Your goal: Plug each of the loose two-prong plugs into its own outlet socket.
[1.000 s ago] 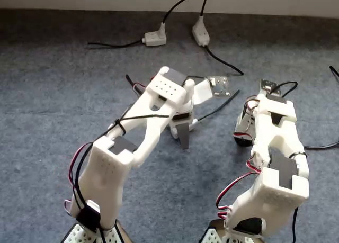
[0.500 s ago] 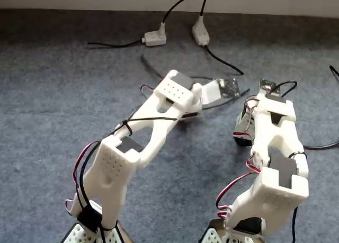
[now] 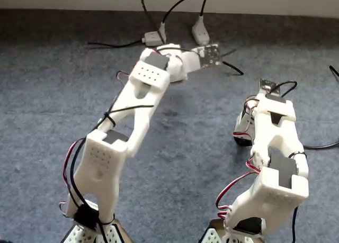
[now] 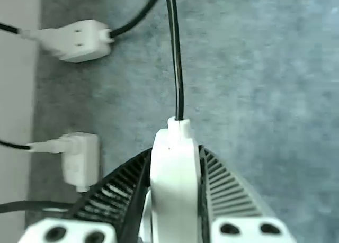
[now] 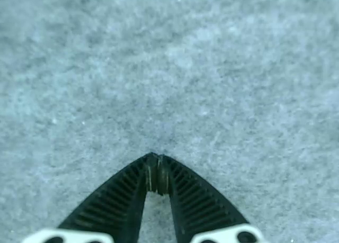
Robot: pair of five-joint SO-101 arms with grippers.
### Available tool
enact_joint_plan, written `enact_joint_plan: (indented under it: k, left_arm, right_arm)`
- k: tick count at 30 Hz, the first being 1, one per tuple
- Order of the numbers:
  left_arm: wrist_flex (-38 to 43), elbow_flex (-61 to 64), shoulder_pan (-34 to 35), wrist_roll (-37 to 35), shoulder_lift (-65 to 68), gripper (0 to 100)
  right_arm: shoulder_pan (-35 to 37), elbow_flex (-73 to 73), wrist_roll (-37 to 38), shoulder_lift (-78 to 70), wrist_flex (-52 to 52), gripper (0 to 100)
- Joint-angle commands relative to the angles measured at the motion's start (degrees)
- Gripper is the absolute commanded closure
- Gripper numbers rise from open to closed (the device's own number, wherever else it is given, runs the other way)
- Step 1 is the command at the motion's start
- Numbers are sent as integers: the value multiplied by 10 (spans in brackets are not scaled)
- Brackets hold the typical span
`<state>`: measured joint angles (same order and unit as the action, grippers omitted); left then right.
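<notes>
Left gripper clamped tight on white plug, black cord running out ahead. First socket and second socket lie close by on carpet. Right gripper pinched closed, empty, over carpet. High view: left arm stretched out to both sockets at far edge.

We look down on a grey carpet with two white robot arms rising from its near edge. The left arm is extended far forward, and its wrist end is just beside two white outlet sockets near the far wall. The first socket lies right at the arm's tip, and the second socket is close by to the right. Black cords trail from both. A thin black cord sticks up beyond the tip. The right arm is folded near its base, well apart from the sockets.
</notes>
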<state>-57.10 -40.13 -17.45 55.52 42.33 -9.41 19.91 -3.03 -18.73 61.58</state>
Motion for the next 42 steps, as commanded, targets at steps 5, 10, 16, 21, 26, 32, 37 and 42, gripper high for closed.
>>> enact_joint_plan:
  k: [5,10,16,21,26,32,37,42]
  left_arm:
    - [287,-29,86,80,60,916]
    - [301,-76,105,85,109,912]
    - [226,-186,131,95,150,909]
    - [107,-257,152,141,158,841]
    - [53,-328,163,142,160,832]
    - [6,-341,160,142,161,832]
    - [0,-342,156,142,158,835]
    - [-13,-405,165,138,156,835]
  right_arm:
    - [2,0,-2,0,-10,989]
    - [2,0,-2,0,-10,989]
    - [2,0,-2,0,-10,989]
    - [2,0,-2,0,-10,989]
    - [2,0,-2,0,-11,989]
    - [2,0,-2,0,-11,989]
    - [2,0,-2,0,-11,989]
    - [2,0,-2,0,-11,989]
